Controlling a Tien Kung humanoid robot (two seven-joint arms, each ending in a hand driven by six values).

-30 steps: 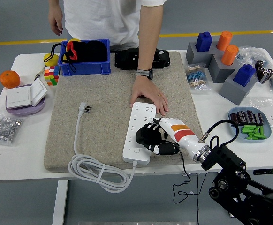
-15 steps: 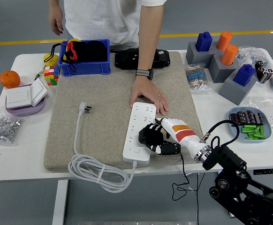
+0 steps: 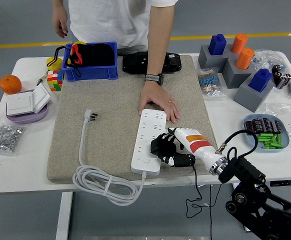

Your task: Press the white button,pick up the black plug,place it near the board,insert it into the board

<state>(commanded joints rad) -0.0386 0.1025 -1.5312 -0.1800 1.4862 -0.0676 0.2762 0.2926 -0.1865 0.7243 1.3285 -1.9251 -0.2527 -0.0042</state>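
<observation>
A: Board status?
B: I see the long white plastic power strip [image 3: 148, 141] flat on the beige mat [image 3: 110, 110].
A: Hand?
B: Right hand [image 3: 169, 148] at its right edge, fingers curled, apparently holding something black.

**Hidden and cut off**

The person [image 3: 120, 20] is cropped above the chest by the top edge. The right hand [image 3: 173, 147] covers the power strip's [image 3: 148, 140] near right edge. Bowl contents [image 3: 265, 132] at the right are in plain view.

Power strip [image 3: 149, 141] mid-mat [image 3: 110, 100], plug [image 3: 91, 115] to its left, bin [image 3: 91, 62] behind.
</observation>
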